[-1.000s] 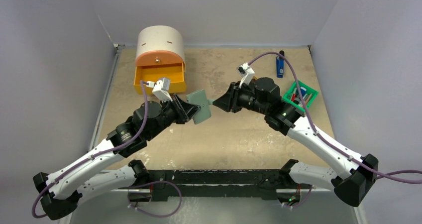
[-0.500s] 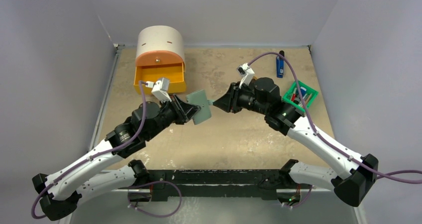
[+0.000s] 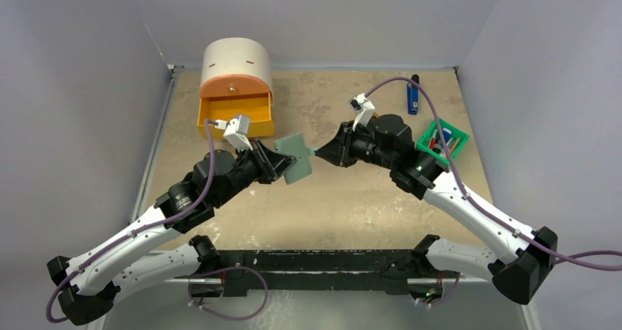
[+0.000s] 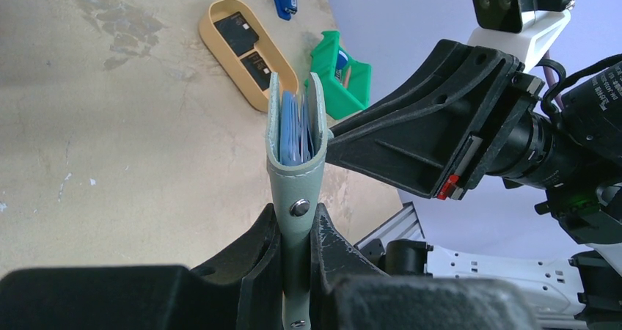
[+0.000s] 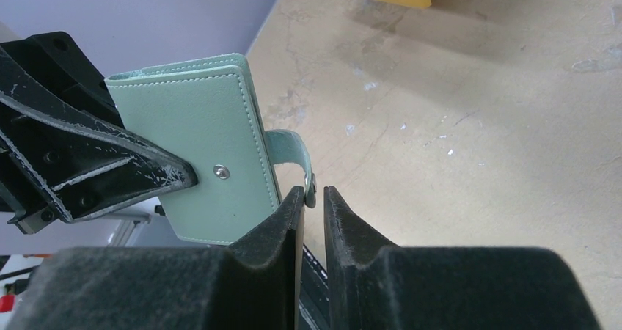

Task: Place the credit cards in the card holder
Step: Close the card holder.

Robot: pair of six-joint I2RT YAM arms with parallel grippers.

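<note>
Above the surface (image 3: 345, 198), the left pincer (image 4: 297, 224) is clamped on one edge of the raised card holder (image 4: 293, 172). The right pincer (image 5: 314, 196) flanks its snap tab (image 5: 292, 145), nearly together. Whether it grips cannot be told.

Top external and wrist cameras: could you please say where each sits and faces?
Top external: above, behind the bases, looking down at the table; both arms show.
Left wrist: faces along the left gripper clamping the card holder; own fingers show.
Right wrist: faces the snap tab; the right gripper shows.
Shared: both wrist views see the card holder.
</note>
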